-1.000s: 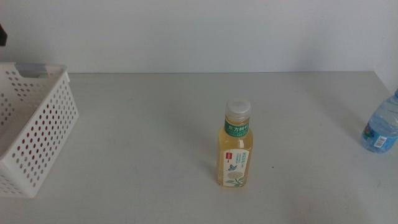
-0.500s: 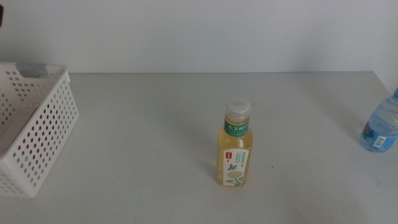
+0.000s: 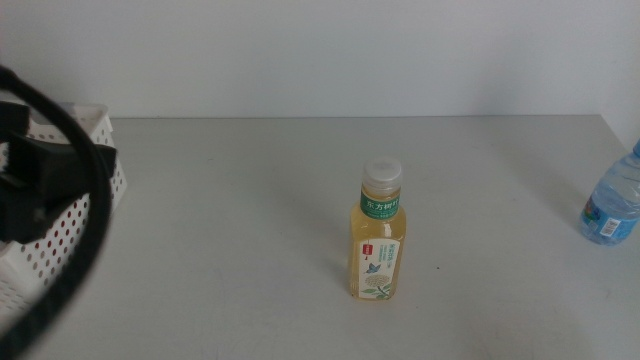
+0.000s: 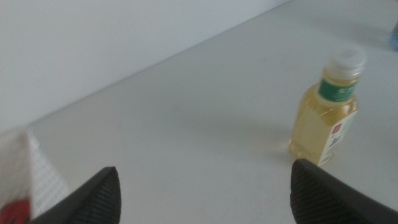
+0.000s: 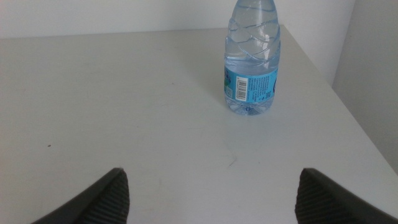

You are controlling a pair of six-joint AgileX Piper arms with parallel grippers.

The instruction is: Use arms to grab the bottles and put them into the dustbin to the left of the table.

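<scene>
A yellow tea bottle point(image 3: 378, 245) with a white cap stands upright mid-table; it also shows in the left wrist view point(image 4: 326, 118). My left arm point(image 3: 40, 180) reaches in from the left in front of the white perforated dustbin point(image 3: 105, 165). The left gripper point(image 4: 204, 168) is open and holds nothing, well short of the tea bottle. A clear water bottle point(image 3: 612, 205) stands at the table's right edge. My right gripper point(image 5: 212, 172) is open and faces that water bottle point(image 5: 250, 68) from a distance. It is out of the middle view.
The pale table point(image 3: 240, 220) ends at a white wall behind. In the left wrist view a corner of the dustbin point(image 4: 22, 174) shows, with a red patch point(image 4: 15, 211) at it. The table's right edge runs close beside the water bottle.
My left arm and its black cable have swung into the middle view from the left, now covering much of the dustbin. Both bottles stand where they were.
</scene>
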